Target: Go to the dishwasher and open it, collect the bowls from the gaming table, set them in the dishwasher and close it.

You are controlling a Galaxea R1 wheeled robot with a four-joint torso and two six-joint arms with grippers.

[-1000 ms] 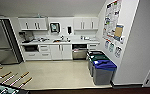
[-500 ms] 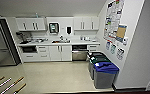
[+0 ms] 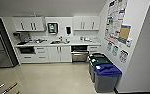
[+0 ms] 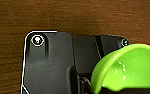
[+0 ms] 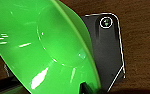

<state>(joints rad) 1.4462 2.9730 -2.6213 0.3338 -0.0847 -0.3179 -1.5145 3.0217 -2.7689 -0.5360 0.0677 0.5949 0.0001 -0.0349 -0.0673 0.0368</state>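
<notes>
Facing the kitchen, we carry one lime bowl (image 4: 131, 67) in the left view and one green bowl (image 5: 41, 45) in the right; grips unclear; the dishwasher (image 3: 79, 53) stands shut ahead, so we must approach it

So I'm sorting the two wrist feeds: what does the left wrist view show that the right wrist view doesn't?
Left wrist view: a lime-green bowl, seen rim-on at the edge of the picture, with much of the dark robot plate uncovered. Right wrist view: a wider, deeper-green bowl whose inside takes up most of the picture. Both: a green bowl close to the camera, the dark plate with round fittings, and a brown wood-grain surface behind.
</notes>
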